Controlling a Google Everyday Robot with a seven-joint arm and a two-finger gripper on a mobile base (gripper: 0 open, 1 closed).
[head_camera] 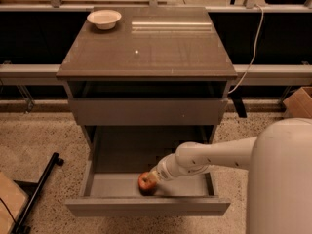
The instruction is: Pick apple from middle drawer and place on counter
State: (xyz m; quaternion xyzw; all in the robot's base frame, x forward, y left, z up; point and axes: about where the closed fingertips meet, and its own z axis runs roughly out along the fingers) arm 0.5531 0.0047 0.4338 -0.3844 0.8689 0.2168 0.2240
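Note:
The middle drawer (146, 206) is pulled open at the bottom of the cabinet. The small red apple (146, 182) lies in its tray near the front wall, a little left of centre. My gripper (155, 175) reaches down into the drawer from the right on the white arm, and its tip is right against the apple's right side. The counter (146, 48) is the glossy brownish-grey top of the cabinet, high above the drawer.
A white bowl (104, 18) stands on the counter's back left corner. The grey drawer panel (146, 111) above overhangs the back of the open tray. My white body (285, 179) fills the lower right. A black bar (36, 194) lies on the floor at left and a cardboard box (298, 101) at right.

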